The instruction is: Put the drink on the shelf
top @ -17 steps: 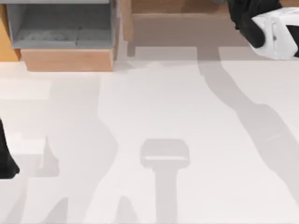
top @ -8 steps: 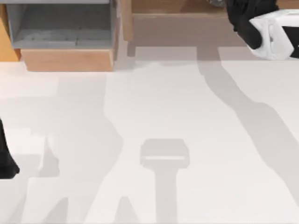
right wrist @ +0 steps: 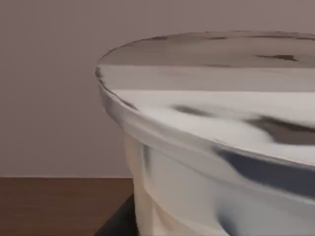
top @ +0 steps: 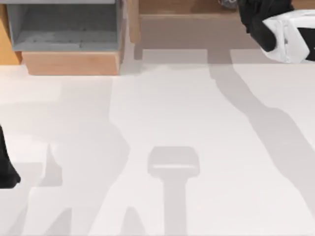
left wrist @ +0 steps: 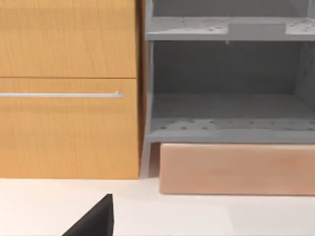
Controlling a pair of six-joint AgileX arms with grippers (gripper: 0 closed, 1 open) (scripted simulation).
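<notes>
Two units line the far edge of the white bench (top: 162, 123) in the top view: a grey-lined box (top: 64, 29) with pale wood front at left, the light-brown shelf (top: 187, 19) right of it; right gripper (top: 256, 19), black with white housing, sits over the shelf, cut off, fingers cannot tell. Left wrist view: orange woodgrain cabinet (left wrist: 69, 88), dark sliver of left gripper (left wrist: 96, 221), fingers cannot tell. Right wrist view: drink (right wrist: 206, 137), glossy pale cylinder, very close, standing on dark wood.

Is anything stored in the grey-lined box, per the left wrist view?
No: both grey compartments of the box are bare, with nothing resting on either board.
</notes>
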